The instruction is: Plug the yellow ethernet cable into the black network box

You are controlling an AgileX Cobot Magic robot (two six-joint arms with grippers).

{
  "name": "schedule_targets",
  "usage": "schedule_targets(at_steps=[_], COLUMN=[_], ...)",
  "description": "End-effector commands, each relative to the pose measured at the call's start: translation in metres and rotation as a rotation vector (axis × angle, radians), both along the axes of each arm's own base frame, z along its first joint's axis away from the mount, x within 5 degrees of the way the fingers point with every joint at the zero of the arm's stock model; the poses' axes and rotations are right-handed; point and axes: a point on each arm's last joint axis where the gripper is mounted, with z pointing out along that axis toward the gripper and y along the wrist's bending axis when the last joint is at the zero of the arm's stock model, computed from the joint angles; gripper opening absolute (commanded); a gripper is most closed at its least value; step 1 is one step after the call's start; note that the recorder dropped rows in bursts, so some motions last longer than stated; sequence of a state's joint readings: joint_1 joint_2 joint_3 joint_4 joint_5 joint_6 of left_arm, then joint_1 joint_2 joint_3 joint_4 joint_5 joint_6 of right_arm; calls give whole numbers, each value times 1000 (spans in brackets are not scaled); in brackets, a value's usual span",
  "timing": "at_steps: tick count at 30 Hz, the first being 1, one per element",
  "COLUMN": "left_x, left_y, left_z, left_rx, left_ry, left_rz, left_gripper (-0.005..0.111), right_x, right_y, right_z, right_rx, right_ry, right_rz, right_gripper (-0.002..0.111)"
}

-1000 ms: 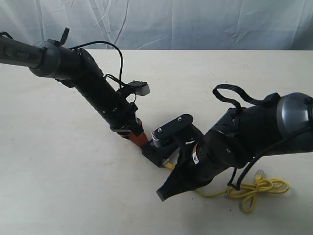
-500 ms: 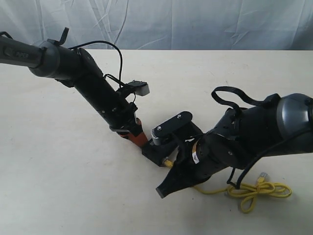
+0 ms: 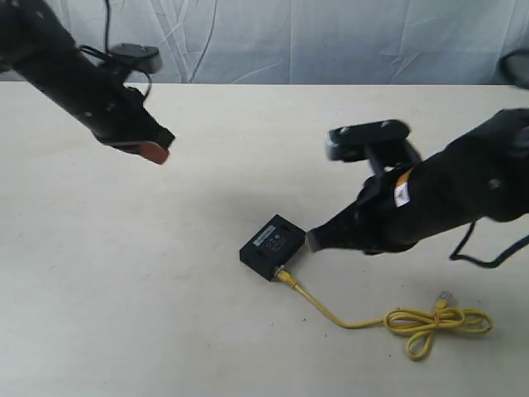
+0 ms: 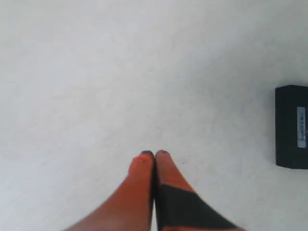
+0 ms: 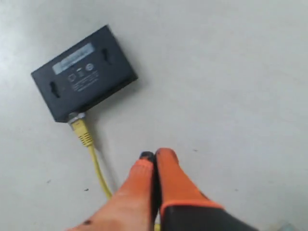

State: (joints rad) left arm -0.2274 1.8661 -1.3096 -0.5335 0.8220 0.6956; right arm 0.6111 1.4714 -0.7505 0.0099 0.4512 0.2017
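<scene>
The black network box [image 3: 272, 246] lies flat on the table, its pale label strip up [image 5: 84, 73] [image 4: 292, 126]. The yellow ethernet cable [image 3: 347, 318] has one plug seated in the box's near side [image 5: 78, 123]. It runs right to a looped bundle [image 3: 438, 322] with the free clear plug beside it. My right gripper [image 3: 314, 240] hovers just right of the box, shut and empty [image 5: 154, 155]. My left gripper [image 3: 157, 153] is raised far to the upper left, shut with nothing in it [image 4: 154, 154].
The pale table [image 3: 165, 314] ends at a white curtain backdrop [image 3: 289, 41] behind. A black cable loop [image 3: 488, 256] hangs from the right arm near the right edge.
Both arms have pulled away from the box. The left gripper rose up and to the left, the right one lifted and moved right. The cable stays plugged in and is now uncovered.
</scene>
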Motion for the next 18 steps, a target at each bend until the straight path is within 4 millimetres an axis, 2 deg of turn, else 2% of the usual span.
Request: schedule_targets(at_steps=[1, 4, 6, 7, 8, 9, 10, 11, 12, 13, 14, 16, 18], left_x=[-50, -93, -121, -150, -160, -185, -197, -217, -223, -237, -241, -256, -262], left_y=[26, 39, 47, 56, 60, 67, 69, 74, 75, 78, 79, 83, 84], left_z=[49, 69, 75, 83, 85, 89, 92, 93, 92, 94, 96, 106, 109], left_rx=[46, 20, 3, -15, -24, -46, -57, -74, -80, -96, -103, -132, -143], left_ry=[-233, -386, -465, -572, -616, -700, -735, -784, -798, -839, -857, -940, -972], left_rz=[104, 165, 205, 237, 250, 269, 271, 273, 274, 274, 276, 284, 287], left_gripper=[0, 0, 0, 0, 0, 0, 0, 0, 0, 0, 0, 0, 0], right_x=[-7, -21, -34, -52, -60, -80, -91, -110, -117, -133, -139, -164, -176], right_y=[-41, -62, -72, -81, -84, -93, -99, -109, -112, -121, -124, -135, -141], right_z=[43, 74, 93, 109, 114, 120, 123, 121, 117, 115, 114, 118, 121], right_rx=[41, 96, 131, 171, 199, 250, 270, 289, 286, 288, 292, 324, 354], right_ry=[-48, -141, -219, -323, -371, -473, -525, -626, -650, -703, -712, -767, -820], right_rz=[-135, -197, -208, -201, -201, -197, -193, -182, -178, -174, -177, -186, -188], right_gripper=[0, 0, 0, 0, 0, 0, 0, 0, 0, 0, 0, 0, 0])
